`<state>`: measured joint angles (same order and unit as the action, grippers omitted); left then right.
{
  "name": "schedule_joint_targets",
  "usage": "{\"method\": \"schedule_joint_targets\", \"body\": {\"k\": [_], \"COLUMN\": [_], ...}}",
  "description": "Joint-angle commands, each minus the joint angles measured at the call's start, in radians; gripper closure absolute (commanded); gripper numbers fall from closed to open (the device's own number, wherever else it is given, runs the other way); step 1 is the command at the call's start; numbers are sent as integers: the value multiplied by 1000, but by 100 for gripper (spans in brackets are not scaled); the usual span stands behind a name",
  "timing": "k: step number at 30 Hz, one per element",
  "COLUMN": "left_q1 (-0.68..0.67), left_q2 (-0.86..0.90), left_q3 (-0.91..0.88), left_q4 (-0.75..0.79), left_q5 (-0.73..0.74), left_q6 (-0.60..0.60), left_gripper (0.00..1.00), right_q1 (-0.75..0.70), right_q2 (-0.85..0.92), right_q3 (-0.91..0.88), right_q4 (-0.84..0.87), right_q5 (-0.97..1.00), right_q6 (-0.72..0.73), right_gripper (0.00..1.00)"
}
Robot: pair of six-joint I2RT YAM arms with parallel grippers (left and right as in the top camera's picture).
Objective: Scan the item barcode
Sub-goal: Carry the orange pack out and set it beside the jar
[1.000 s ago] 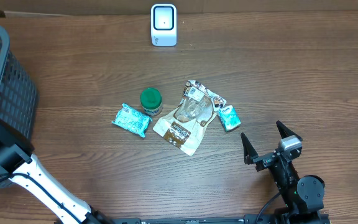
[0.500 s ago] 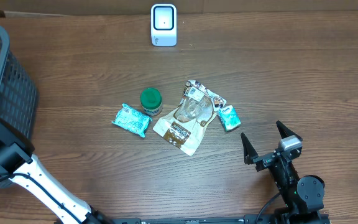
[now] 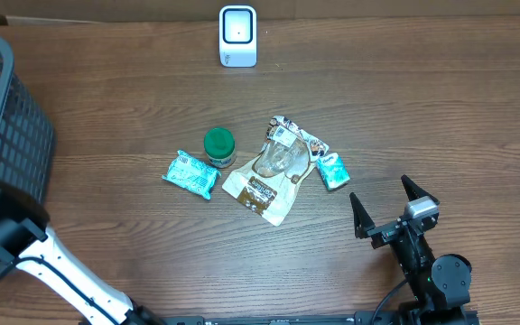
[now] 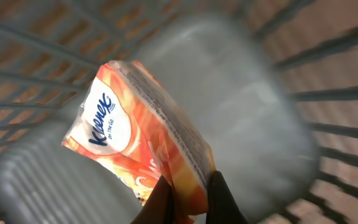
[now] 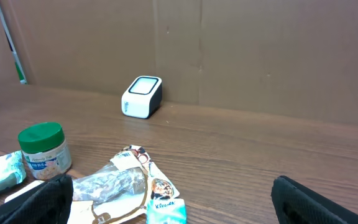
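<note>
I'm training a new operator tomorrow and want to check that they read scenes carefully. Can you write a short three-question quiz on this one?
1. True or false: the left hand is shut on an orange tissue pack.
2. Fill in: the jar has a ____ lid.
3. Multiple choice: the right hand is A) open and empty, B) shut on the jar, C) shut on the tissue pack.

Key: 1 true; 2 green; 3 A.

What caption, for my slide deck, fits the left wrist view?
Left gripper pinching an orange Kleenex tissue pack inside a grey mesh basket.
</note>
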<state>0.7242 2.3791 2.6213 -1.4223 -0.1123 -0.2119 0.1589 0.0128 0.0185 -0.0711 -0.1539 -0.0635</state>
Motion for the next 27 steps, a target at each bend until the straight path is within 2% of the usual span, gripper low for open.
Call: {"method": "schedule_joint_targets", "body": {"k": [1,4,7,12,16,23,27], "left_q1": [-22,-54,-122,-357,-597,-975,-1140], "left_q2": [-174,-281,-365,-439,-440,-422,-422], "left_q3": [47,47,47,46,14,-144,-284], "left_q4": [-4,-58,-139,-239,-267,-253,-199], "left_q5": [223,355,398,409,379,226,129], "left_q6": [-35,-35,-6,117,184,159,108], "left_gripper": [96,96,96,96,96,96,96], "right_q1": [3,3,3,3,3,3,3], "right_q2": [-10,-10,-10,-10,-10,-10,-10], "right_q3": [-11,-11,-11,-11,-11,-11,-11], "right_q4": [5,5,5,5,5,5,5], "right_q5": [-5,-5,-5,-5,-5,-5,-5], "right_q6": [5,5,5,5,5,5,5], "right_gripper": [0,0,0,0,0,0,0]}}
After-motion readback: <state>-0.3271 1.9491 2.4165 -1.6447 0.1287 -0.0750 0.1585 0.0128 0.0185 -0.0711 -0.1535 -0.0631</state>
